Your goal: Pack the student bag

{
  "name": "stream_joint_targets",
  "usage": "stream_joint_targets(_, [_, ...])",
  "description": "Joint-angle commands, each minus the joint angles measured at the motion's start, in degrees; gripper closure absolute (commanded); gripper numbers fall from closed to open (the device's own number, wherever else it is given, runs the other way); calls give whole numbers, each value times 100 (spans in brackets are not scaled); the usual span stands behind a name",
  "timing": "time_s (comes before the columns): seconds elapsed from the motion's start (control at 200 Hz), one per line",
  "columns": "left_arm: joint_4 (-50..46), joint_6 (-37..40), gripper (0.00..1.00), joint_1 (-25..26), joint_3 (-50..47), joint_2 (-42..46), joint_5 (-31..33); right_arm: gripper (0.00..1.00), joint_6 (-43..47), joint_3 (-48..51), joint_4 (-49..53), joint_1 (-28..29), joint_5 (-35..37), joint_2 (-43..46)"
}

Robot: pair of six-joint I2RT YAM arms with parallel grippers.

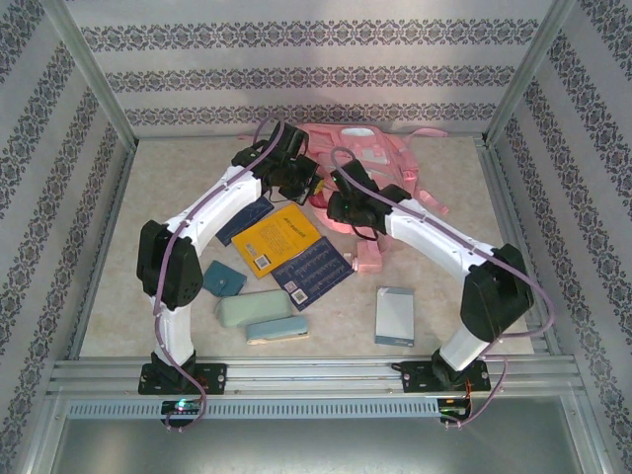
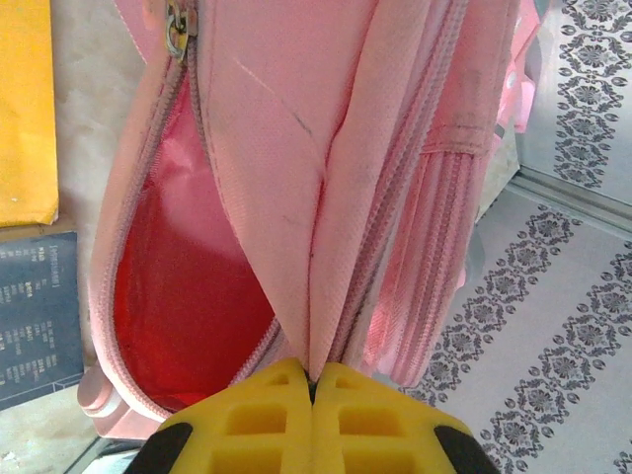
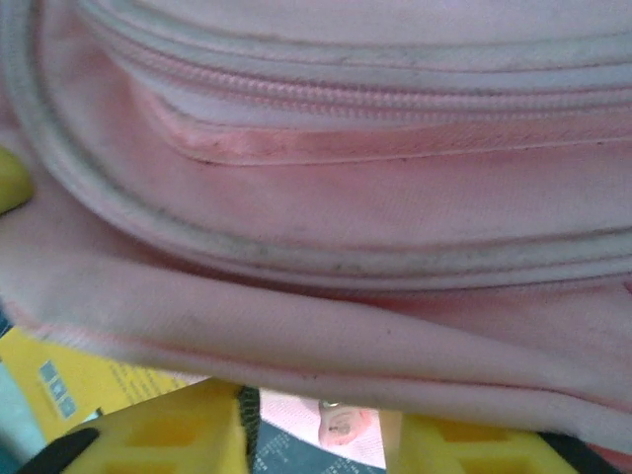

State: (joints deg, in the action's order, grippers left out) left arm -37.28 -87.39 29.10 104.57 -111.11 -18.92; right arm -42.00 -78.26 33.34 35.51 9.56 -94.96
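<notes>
The bag (image 1: 380,158) lies at the far centre of the table, against the back wall. Its long axis appears to run roughly parallel to that wall, with the straps (image 1: 427,200) trailing to its right and the unzipped mouth facing the arms. The main compartment is open. The visible part of its interior shows red-pink lining (image 2: 188,296), and the zip pull (image 2: 178,30) sits at the top of the opening. The left gripper (image 2: 312,385), at the bag's left near corner, is fully closed, and its yellow pads pinch a fold of the bag's outer fabric beside the zip. The right gripper (image 3: 318,415), at the bag's near edge, stands partly open. The bag's lower edge lies just beyond its fingertips, and nothing is clamped between them. Near the bag, on the arms' side, a yellow book (image 1: 279,240) overlaps a blue book (image 1: 316,274). A grey box (image 1: 395,316) lies further from the bag, to the right. A pale green case (image 1: 252,309), a teal case (image 1: 278,331) and a teal pouch (image 1: 225,278) lie well apart from the bag, to the left.
</notes>
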Motion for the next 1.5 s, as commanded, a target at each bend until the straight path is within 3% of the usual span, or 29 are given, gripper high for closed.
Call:
stream_joint_targets(0.0, [163, -241, 100, 83, 121, 511, -55, 66, -151, -215, 483, 62, 648, -202])
stream_joint_targets(0.06, [177, -252, 100, 91, 126, 529, -45, 70, -138, -162, 438, 40, 674, -233])
stream_joint_targets(0.215, [158, -226, 100, 99, 80, 578, -16, 94, -33, 128, 32, -156, 375, -177])
stream_joint_targets(0.335, [105, -160, 100, 74, 41, 586, 13, 100, 116, 354, -339, -321, -45, -41])
stream_joint_targets(0.704, [89, -55, 100, -126, -114, 600, 11, 100, 1204, 987, -1048, -606, -1135, 548])
stream_joint_targets(1.074, [200, -128, 100, -126, -170, 535, -94, 100, 1428, 977, -848, -435, -1009, 197])
stream_joint_targets(1.499, [256, -164, 100, -132, -207, 538, -129, 91, 1137, 1091, -952, -327, -895, -84])
